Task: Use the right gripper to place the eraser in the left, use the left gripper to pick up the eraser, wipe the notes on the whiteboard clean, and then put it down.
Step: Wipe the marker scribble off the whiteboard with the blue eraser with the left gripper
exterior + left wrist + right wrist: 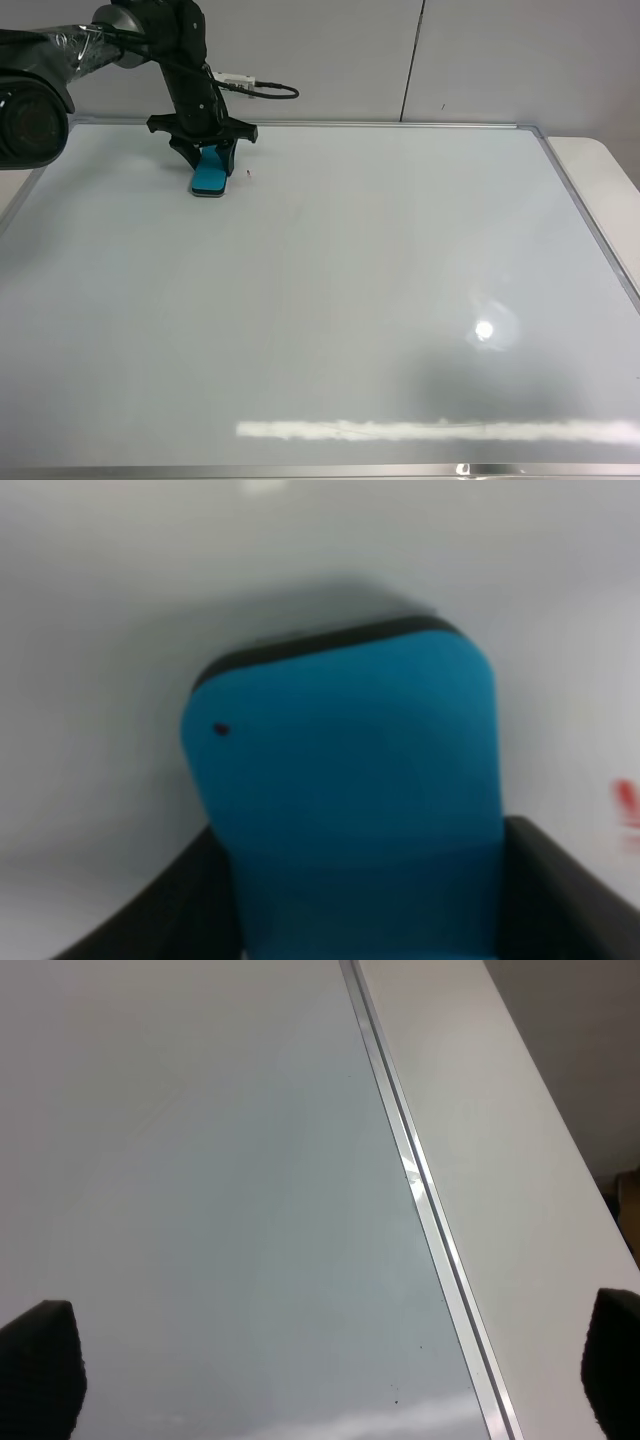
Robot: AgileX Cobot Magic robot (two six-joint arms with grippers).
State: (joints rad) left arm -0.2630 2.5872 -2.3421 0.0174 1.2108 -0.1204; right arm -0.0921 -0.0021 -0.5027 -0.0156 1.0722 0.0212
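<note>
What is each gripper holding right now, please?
Left gripper: closed on the eraser, with fingers on both sides of it.
Right gripper: open, holding nothing.

Grey panelled wall [500, 60] behind, white tabletop [600, 180] alongside.

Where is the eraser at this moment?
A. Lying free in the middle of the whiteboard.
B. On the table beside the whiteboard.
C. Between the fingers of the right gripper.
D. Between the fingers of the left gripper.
D: the left wrist view shows the eraser clamped in the left gripper.
</note>
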